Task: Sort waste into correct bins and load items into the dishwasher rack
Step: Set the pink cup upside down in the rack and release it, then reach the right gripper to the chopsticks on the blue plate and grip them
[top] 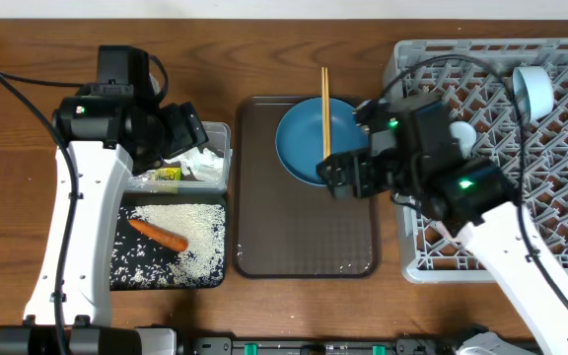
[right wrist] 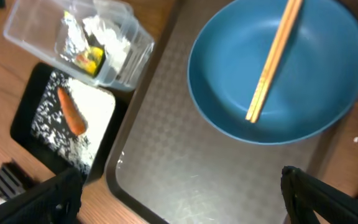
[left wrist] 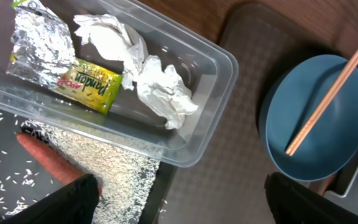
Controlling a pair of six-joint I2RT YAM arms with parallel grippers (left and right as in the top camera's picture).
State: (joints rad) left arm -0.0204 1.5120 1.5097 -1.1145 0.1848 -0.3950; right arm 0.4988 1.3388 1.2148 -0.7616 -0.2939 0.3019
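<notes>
**Step in hand (judged): clear the chopsticks, then the plate, into the rack.**

1. Task items. The chopsticks (top: 325, 113) lay as a pair across the blue plate (top: 299, 148). The plate sat at the far end of the brown tray (top: 304, 237), toward its R side. The far tips of the sticks overhung the brown tray's far edge.
2. R gripper (right wrist: 179, 199). It hovered over the brown tray's R edge, by the plate's near rim. Its fingers stood wide apart w/ nothing between them.
3. Recommended method.
   - Take the sticks first; they looked loose and would prob. roll off if the plate tilted.
   - Turn the jaws crosswise to the sticks and close on both near mid-length.
   - Lift straight up so the plate is not dragged.
   - Grip the plate by its rim afterwards.
4. Destination. The rack (top: 560, 227) stood just R of the brown tray. A light blue cup (top: 533, 89) already sat at its far side. Pink cup: not made out.
5. L gripper (left wrist: 185, 205). It hung left of the brown tray, over the clear tub (left wrist: 225, 62). Fingers were spread and empty.
6. Waste status. The tub sat just beside the brown tray's far-L corner and held the napkins (left wrist: 135, 68) and the foil wrapper (left wrist: 42, 50). The black tray (top: 121, 276) lay just L of the brown tray's near half, w/ the carrot (top: 159, 235) and rice (top: 195, 217) on it. Sorting looked done.
</notes>
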